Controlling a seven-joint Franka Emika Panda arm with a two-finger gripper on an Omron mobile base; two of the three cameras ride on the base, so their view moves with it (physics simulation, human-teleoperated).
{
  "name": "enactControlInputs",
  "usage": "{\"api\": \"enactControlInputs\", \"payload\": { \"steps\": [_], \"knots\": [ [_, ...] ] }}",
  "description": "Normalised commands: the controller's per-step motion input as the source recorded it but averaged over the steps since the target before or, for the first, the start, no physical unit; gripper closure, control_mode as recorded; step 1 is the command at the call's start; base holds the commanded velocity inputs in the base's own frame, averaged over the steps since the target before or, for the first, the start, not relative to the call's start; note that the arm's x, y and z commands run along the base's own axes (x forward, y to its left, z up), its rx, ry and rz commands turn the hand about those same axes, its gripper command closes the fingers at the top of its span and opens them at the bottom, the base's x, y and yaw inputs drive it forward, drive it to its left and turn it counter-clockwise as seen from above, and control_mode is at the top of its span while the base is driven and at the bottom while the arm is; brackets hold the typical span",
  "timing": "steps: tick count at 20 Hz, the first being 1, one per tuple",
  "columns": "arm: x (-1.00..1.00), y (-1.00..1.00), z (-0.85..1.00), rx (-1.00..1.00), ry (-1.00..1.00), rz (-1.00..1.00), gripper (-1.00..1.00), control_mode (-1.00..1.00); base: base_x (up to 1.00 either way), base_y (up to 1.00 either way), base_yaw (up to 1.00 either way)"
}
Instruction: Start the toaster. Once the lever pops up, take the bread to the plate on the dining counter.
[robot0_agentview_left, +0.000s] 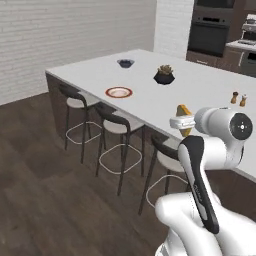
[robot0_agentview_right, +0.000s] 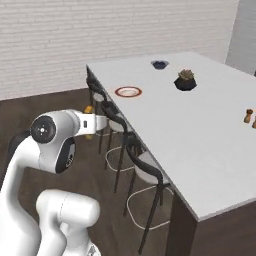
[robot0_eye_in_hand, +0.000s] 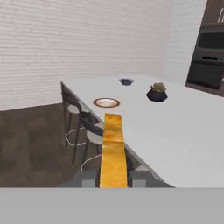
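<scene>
Here, gripper (robot0_eye_in_hand: 113, 178) clamped on bread (robot0_eye_in_hand: 113, 148), slice edge-on between fingers (robot0_eye_in_hand: 87, 178), pointing toward 12 o'clock in hand view. Bread held in air at near edge of dining counter (robot0_agentview_left: 150, 102), above stools (robot0_agentview_left: 116, 127). Plate (robot0_eye_in_hand: 106, 103) on counter just beyond slice tip, well apart. Potted plant (robot0_eye_in_hand: 156, 92) at 1 o'clock, small bowl (robot0_eye_in_hand: 126, 81) farther back.

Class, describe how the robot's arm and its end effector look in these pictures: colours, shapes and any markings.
The arm is glossy white with rounded, tube-like links. A dark grey-black band runs along one link, and a round dark cap with a small centre mark covers a joint. The end effector has two small, blocky dark grey finger tips. No cables can be made out.
</scene>
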Motion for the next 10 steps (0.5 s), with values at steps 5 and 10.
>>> {"api": "enactControlInputs", "payload": {
  "steps": [5,10],
  "knots": [
    [0.0,0.0,0.0,0.0,0.0,0.0,1.0,1.0,1.0,1.0,-0.48],
    [0.0,0.0,0.0,0.0,0.0,0.0,1.0,1.0,0.95,1.0,-0.47]
  ]
}}
